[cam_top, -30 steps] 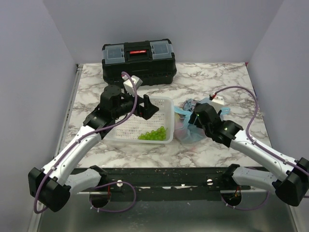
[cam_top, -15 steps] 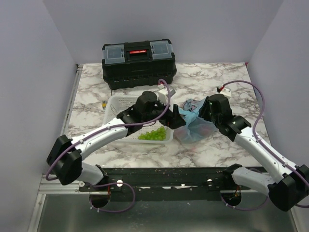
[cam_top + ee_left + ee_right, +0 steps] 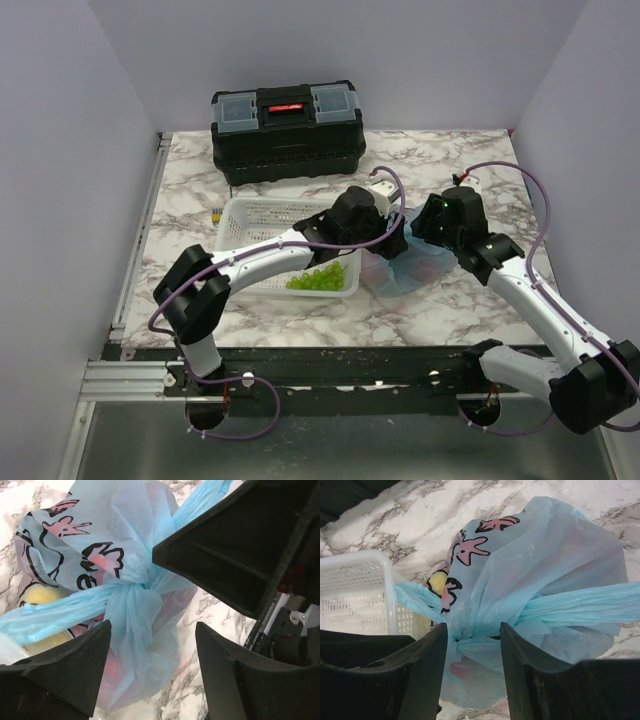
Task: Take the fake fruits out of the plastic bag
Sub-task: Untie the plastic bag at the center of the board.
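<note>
The plastic bag (image 3: 405, 272) is light blue with pink and black print, tied shut in a knot (image 3: 132, 597), and lies on the marble right of the basket. Fake fruits show only dimly through it: a yellow one (image 3: 37, 600) (image 3: 437, 582) and something red (image 3: 465, 667). My left gripper (image 3: 393, 243) (image 3: 152, 645) is open, with its jaws either side of the bag just below the knot. My right gripper (image 3: 425, 232) (image 3: 473, 630) is open too and straddles the knot from the opposite side. Neither is closed on the bag.
A white mesh basket (image 3: 250, 215) (image 3: 355, 595) stands left of the bag with a pale green grape cluster (image 3: 320, 278) in it; my left arm reaches across it. A black toolbox (image 3: 287, 130) stands at the back. Purple walls enclose the table.
My left arm has swung right from over the basket to the bag. My right gripper has shifted up and right along the bag's far side. The bag has barely moved.
</note>
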`<action>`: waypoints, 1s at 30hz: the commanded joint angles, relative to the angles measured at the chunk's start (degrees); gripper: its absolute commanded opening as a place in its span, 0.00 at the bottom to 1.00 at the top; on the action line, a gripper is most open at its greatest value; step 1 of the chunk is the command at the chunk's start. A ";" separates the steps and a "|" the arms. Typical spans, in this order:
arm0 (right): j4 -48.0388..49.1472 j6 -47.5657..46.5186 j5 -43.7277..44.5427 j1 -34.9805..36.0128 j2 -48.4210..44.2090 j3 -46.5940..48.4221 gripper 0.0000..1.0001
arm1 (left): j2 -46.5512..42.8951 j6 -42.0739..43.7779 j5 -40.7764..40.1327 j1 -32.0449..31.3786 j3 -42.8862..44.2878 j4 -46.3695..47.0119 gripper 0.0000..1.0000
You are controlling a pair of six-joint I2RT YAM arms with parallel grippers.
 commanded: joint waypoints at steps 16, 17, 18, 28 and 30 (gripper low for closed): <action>0.66 -1.73 -6.69 -1.89 5.97 3.51 0.52 | 6.70 1.25 -0.31 -1.12 3.04 0.64 0.22; 0.69 -2.14 -6.83 -1.90 6.16 3.42 0.52 | 6.47 1.25 -0.30 -1.12 2.82 0.77 0.18; 0.62 -2.29 -6.74 -1.89 6.34 3.43 0.53 | 6.21 1.25 -0.22 -1.12 2.44 0.96 0.13; 1.43 -4.32 -9.46 -1.86 8.60 2.45 0.55 | 4.31 0.50 1.00 -1.12 -0.51 3.72 0.00; 1.39 -4.80 -9.39 -1.72 9.11 2.20 0.55 | 3.94 0.46 1.41 -1.12 -0.79 3.97 0.00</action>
